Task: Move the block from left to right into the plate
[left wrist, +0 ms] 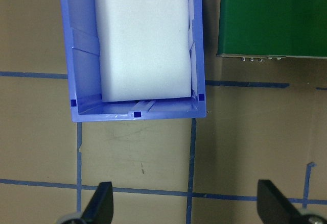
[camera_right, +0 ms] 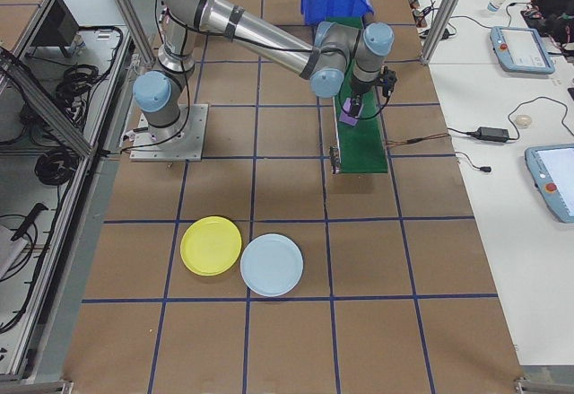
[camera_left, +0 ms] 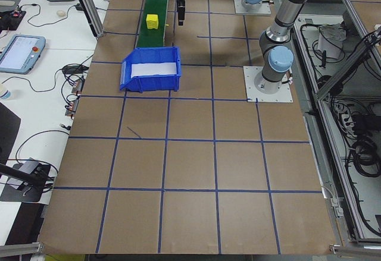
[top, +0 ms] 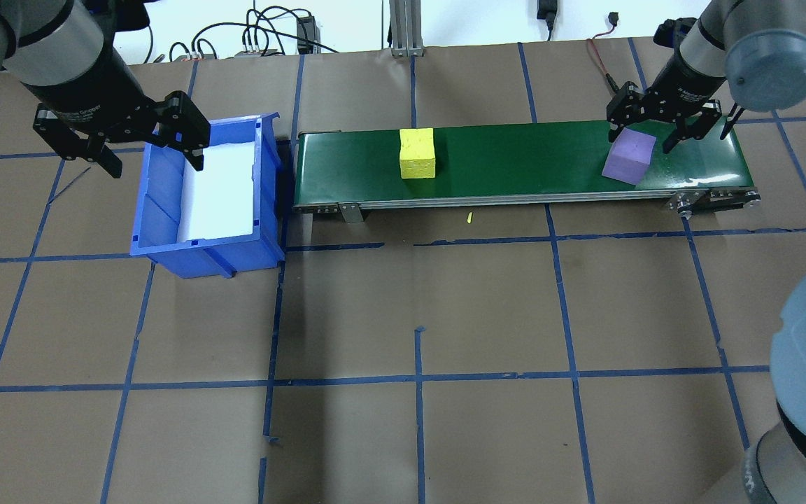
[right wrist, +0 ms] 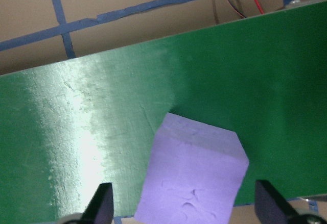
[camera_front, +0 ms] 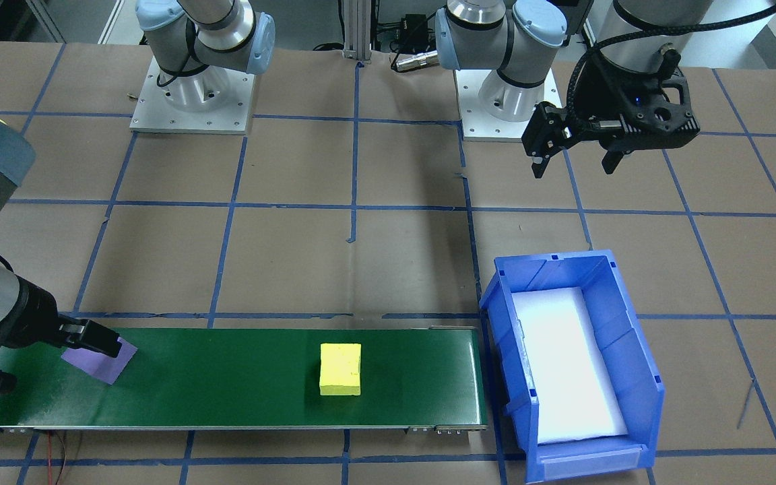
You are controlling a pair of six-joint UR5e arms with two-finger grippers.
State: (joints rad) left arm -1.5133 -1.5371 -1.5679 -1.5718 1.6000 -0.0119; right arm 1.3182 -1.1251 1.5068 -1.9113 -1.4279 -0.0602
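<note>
Purple foam block (top: pixel 629 156) is sitting on the long green conveyor belt (top: pixel 515 150), at the belt's end farthest from the blue plastic bin (top: pixel 207 241). Right gripper (top: pixel 655 133) is hovering just over it, jaws spread wide, gripping nothing. Yellow foam block (top: pixel 418 152) is lying mid-belt. Left gripper (top: pixel 119 143) is hanging released above the bin's outer rim, w/ nothing in it. Round yellow plastic plate (camera_right: pixel 211 245) is lying well away from the belt, touching a pale blue plate (camera_right: pixel 272 265).

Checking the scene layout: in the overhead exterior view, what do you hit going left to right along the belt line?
Left gripper → blue bin → green conveyor belt with yellow block → purple block, under the right gripper.
</note>
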